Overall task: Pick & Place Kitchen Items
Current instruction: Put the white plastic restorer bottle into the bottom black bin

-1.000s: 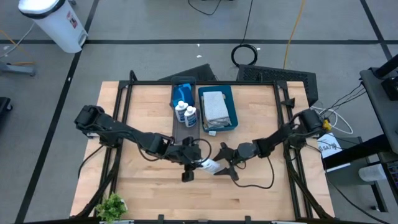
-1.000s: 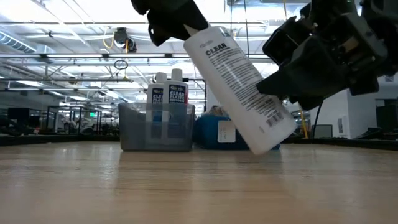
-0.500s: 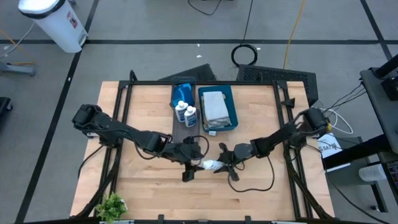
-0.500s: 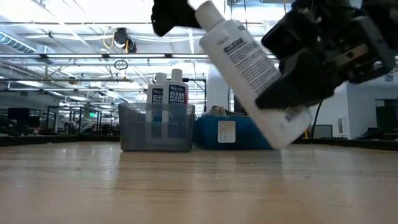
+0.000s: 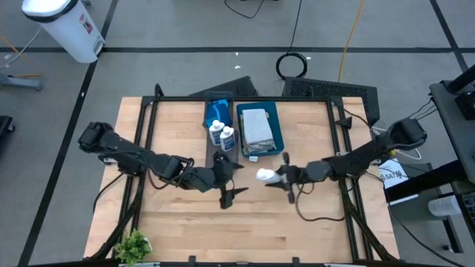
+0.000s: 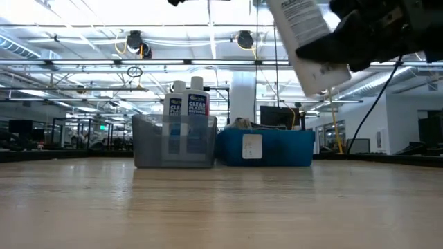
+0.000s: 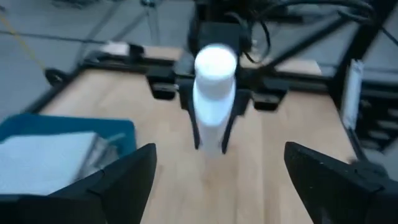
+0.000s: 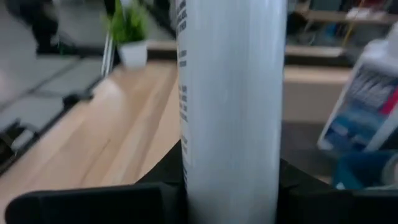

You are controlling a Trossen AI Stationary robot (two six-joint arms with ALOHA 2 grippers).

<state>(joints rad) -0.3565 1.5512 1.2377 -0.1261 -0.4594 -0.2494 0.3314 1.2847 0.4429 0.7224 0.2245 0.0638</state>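
A white bottle [image 5: 266, 176] with dark print hangs in the air over the table's middle, with my right gripper [image 5: 282, 176] shut on it; the low view shows it high up [image 6: 308, 41]. My left gripper [image 5: 227, 180] stands open just left of it, facing its white cap [image 7: 215, 62], and touches nothing. At the far middle, two more white bottles [image 5: 221, 134] stand upright in a grey tray [image 5: 217, 101]. Beside it, a folded pale cloth [image 5: 256, 126] lies in a teal tray [image 5: 276, 126]. My right gripper pinches the bottle's body [image 8: 230, 149] between its two fingers, toward the base end. The fingers come roughly level from the table's right. The bottle is lifted clear and tilted, its cap end higher and turned toward my left gripper.
A small green plant [image 5: 133, 245] stands at the table's near left corner. Black frame rails run along the left and right sides of the table. Bare wood lies in front of both grippers toward the near edge.
My left gripper has opened, let go of the bottle's cap end, and drawn back up. My right gripper has shut on the bottle's lower body and carried it up and toward the right and far side; the bottle, low over the table before, now hangs high.
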